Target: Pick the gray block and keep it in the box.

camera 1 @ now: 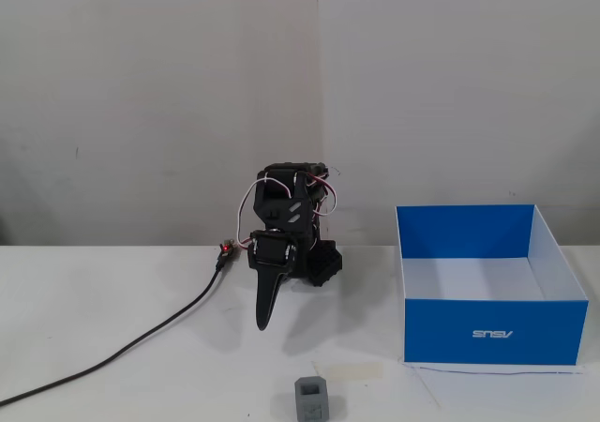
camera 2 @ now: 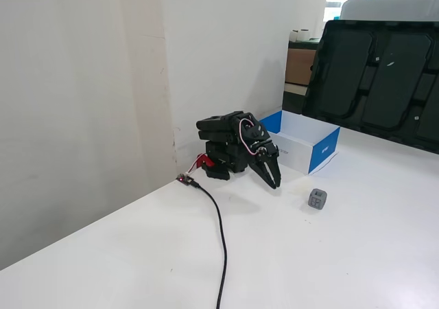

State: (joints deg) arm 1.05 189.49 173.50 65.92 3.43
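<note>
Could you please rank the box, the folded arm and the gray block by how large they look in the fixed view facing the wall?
1. The box, widest in that view.
2. The arm, clearly narrower.
3. The gray block, smallest despite sitting nearest the camera.
</note>
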